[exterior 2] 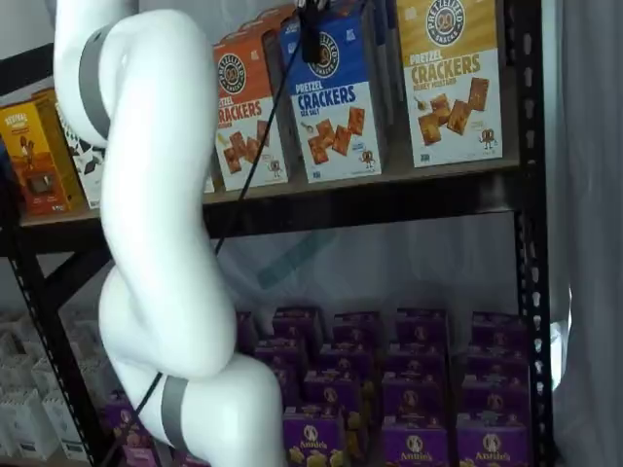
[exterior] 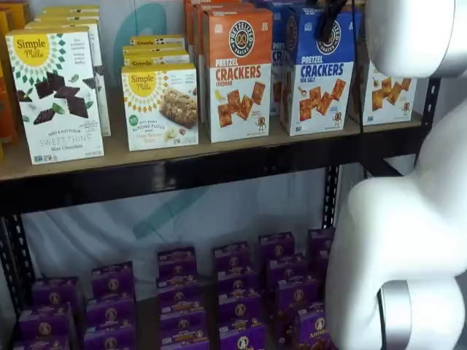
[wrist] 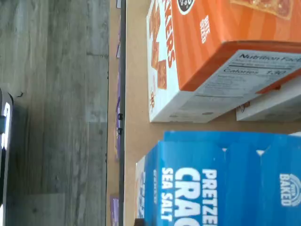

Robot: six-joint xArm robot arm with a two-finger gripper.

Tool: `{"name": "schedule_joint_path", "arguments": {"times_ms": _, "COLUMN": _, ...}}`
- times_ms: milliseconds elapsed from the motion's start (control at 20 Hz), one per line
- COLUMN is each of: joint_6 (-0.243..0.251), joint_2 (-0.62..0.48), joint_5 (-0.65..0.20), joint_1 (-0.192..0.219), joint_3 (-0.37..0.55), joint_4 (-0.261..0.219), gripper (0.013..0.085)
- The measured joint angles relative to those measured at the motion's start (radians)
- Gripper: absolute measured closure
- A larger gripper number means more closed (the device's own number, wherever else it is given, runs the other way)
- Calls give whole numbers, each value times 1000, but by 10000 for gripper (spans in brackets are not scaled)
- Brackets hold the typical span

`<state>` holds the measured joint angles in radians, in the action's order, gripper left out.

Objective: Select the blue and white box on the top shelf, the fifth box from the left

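Observation:
The blue and white box (exterior: pixel 321 76) stands upright on the top shelf (exterior: pixel 182 173), right of the orange-and-white Pretzel Crackers box (exterior: pixel 237 73). It shows in both shelf views (exterior 2: pixel 336 97) and, seen from above, in the wrist view (wrist: pixel 225 183). My gripper (exterior: pixel 330 20) hangs from the view's top edge in front of the blue box's upper part. Only dark fingers show, also in a shelf view (exterior 2: pixel 311 34). No gap or grip can be made out. The white arm (exterior 2: pixel 146 195) reaches up to it.
A yellow-topped Pretzel Crackers box (exterior 2: pixel 453 78) stands right of the blue one. Simple Mills boxes (exterior: pixel 160 106) stand to the left on the top shelf. Several small purple boxes (exterior: pixel 241 292) fill the lower level. A black upright (exterior 2: pixel 531 195) stands at the shelf's right end.

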<state>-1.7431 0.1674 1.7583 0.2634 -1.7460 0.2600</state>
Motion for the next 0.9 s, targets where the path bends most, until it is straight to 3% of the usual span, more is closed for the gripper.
{"name": "schedule_joint_path", "arguments": {"times_ms": 150, "joint_6": 0, "joint_2": 0, "joint_5": 4, "joint_1": 1, "joint_3": -3, "joint_4": 1, "gripper": 290}}
{"name": "schedule_joint_path", "arguments": {"times_ms": 350, "joint_6": -1, "joint_2": 2, "joint_5": 4, "joint_1": 1, "joint_3": -3, "joint_4": -1, "gripper": 410}}
{"name": "schedule_joint_path", "arguments": {"times_ms": 900, "joint_6": 6, "joint_2": 12, "joint_5": 29, "joint_1": -2, "joint_3": -1, "joint_4": 2, "gripper": 410}}
